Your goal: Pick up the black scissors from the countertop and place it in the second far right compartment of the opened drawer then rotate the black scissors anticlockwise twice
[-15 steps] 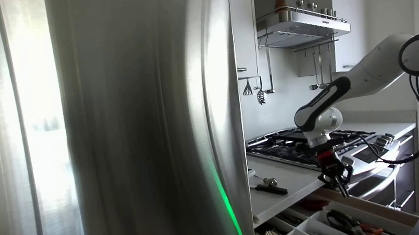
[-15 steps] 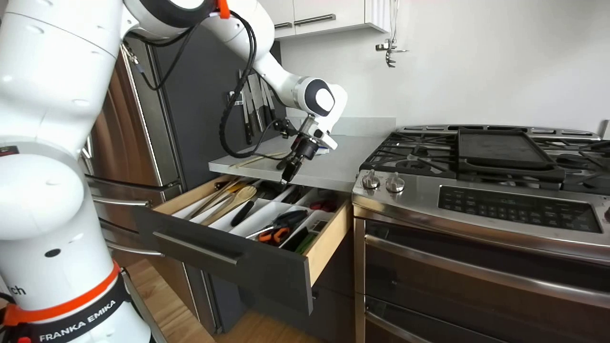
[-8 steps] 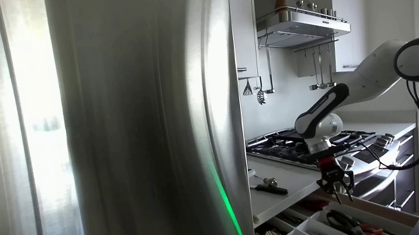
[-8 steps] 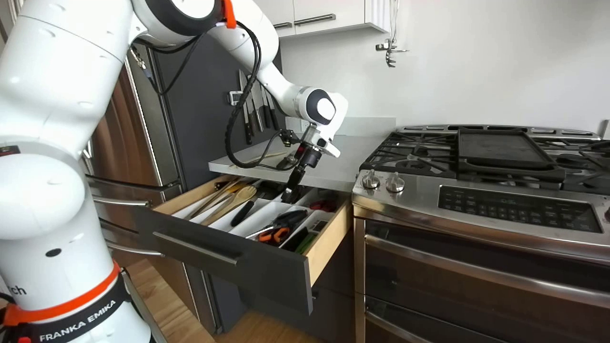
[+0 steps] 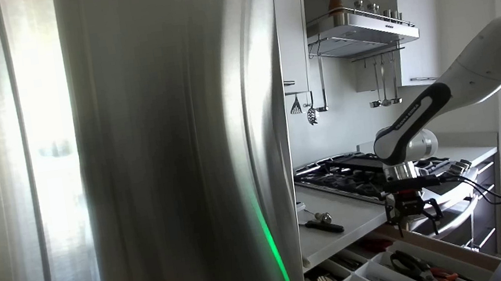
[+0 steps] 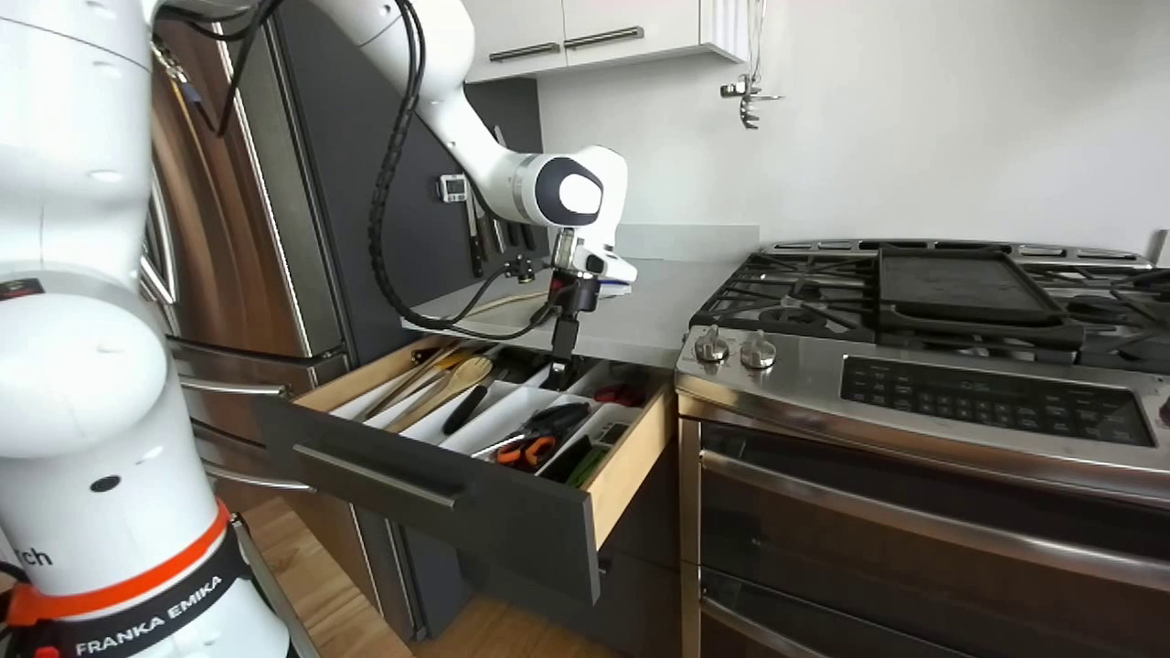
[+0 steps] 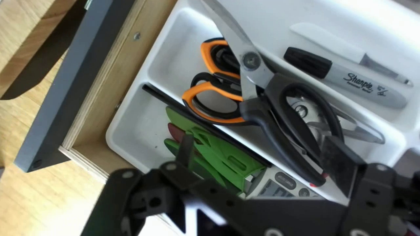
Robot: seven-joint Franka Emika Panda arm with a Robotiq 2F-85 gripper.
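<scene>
Turning the scissors in their slot

The drawer is pulled out, and the black scissors are in its second slot from the right. They lie on a slant, on top of the orange scissors. Over them hangs the pincer, spread wide, with nothing between its fingers. I think turning is the job now. Come down with one finger on each side of the handles, hold gently, and lift a tiny bit so the orange scissors do not snag. Then turn anticlockwise, seen from above. That should line the blades up better with the slot. I cannot tell how many turns are done.

The worktop sits at the back, so mind its front edge. There is open air above the drawer front. The low walls are tight: the blades seem to cross one near the marker, and a handle reaches the other by the green things.
</scene>
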